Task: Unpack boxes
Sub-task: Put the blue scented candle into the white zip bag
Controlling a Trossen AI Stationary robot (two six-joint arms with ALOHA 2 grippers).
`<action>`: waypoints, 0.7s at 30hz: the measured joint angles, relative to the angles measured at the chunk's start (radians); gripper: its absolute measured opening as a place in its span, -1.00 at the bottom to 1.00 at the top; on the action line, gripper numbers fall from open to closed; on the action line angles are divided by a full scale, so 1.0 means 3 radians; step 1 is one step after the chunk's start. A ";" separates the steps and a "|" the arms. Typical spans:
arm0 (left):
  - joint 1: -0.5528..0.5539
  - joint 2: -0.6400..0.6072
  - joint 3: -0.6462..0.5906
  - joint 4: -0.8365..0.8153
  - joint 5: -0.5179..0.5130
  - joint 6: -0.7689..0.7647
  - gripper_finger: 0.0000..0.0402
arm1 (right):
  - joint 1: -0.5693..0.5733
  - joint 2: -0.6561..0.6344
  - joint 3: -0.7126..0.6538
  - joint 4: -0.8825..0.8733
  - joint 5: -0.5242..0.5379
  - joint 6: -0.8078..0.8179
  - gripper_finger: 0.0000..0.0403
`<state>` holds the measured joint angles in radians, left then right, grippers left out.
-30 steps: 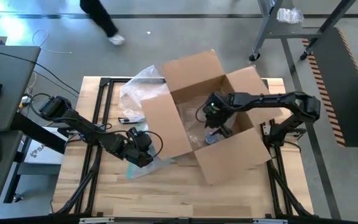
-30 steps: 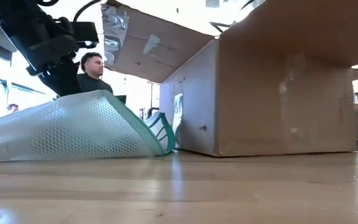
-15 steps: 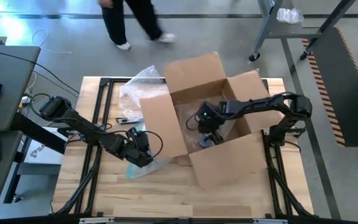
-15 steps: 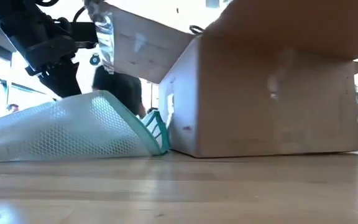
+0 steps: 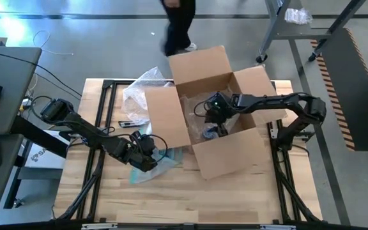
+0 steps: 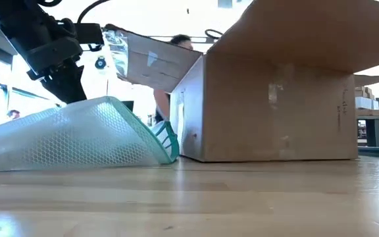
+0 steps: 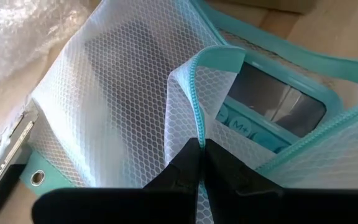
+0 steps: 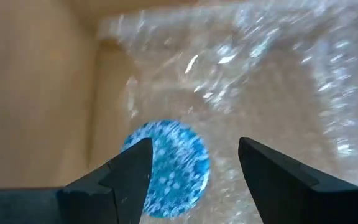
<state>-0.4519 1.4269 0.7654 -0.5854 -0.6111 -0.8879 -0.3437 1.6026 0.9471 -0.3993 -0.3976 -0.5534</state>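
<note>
Meanwhile, One Arm Pinches a Pouch as the Other Reaches Into the Box

Leftmost on the wooden worktop, a crumpled sheet of bubble wrap lies near the far edge, just beside the box's left flap. Nearer the front, the left gripper has its fingers pressed together on the zipper edge of a clear mesh pouch with teal trim, lifting that edge off the wood; the low view shows the pouch rising in a hump, its teal corner almost touching the box wall. A teal calculator-like device with a dark screen and buttons shows at the pouch's open mouth.

Centre and right, the brown cardboard box stands open on the worktop, its flaps splayed outward. The right arm reaches in from the right, and the right gripper hangs inside with fingers spread apart, holding nothing, above a round blue object wrapped in more clear bubble film on the box floor.

Beyond the worktop, a person is on the grey floor.
</note>
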 joint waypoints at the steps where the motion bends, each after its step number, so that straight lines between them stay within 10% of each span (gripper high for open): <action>1: 0.0000 0.0000 0.0000 0.0001 0.0000 0.0000 -1.00 | 0.0012 0.0030 0.0001 -0.0069 -0.0018 -0.0061 0.11; 12: 0.0000 0.0000 0.0000 0.0005 -0.0001 -0.0004 -1.00 | 0.0145 0.0418 0.0023 -0.0030 0.0069 -0.0170 0.04; 21: 0.0000 0.0000 0.0000 0.0012 0.0002 -0.0020 -1.00 | 0.0143 0.0465 0.0011 0.0438 0.0173 0.0069 -0.70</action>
<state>-0.4519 1.4269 0.7654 -0.5817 -0.6106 -0.8939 -0.3008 1.7420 0.9504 -0.2680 -0.3458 -0.5327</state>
